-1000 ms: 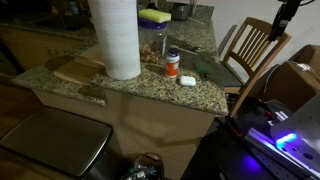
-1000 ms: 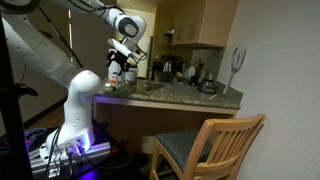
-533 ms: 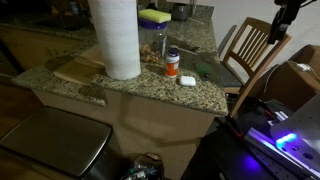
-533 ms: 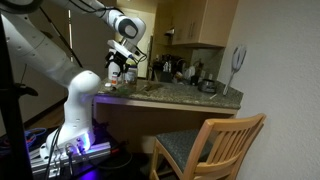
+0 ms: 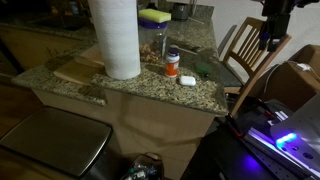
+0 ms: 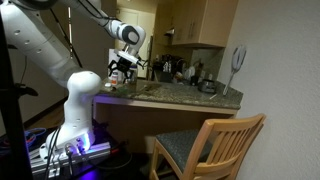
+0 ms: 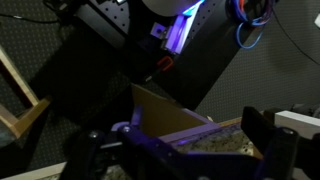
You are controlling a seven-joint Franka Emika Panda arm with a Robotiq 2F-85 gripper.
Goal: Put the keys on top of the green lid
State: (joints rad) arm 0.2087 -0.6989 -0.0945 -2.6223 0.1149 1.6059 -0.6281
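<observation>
The keys lie as a small white rounded shape on the granite counter, next to the small orange-labelled bottle. The dark green lid lies flat just to the right of the bottle. My gripper hangs in the air off the counter's right end, well apart from both. It also shows above the counter's end in an exterior view. In the wrist view my gripper is open and empty, with the counter edge between its fingers. Keys and lid do not show there.
A tall paper towel roll stands on the granite counter. A yellow-and-green sponge and a jar stand behind the bottle. A wooden chair stands by the counter's end. Bottles and a pan crowd the far part.
My arm has come down and moved closer to the counter's end. The keys, lid and bottle have not moved.
</observation>
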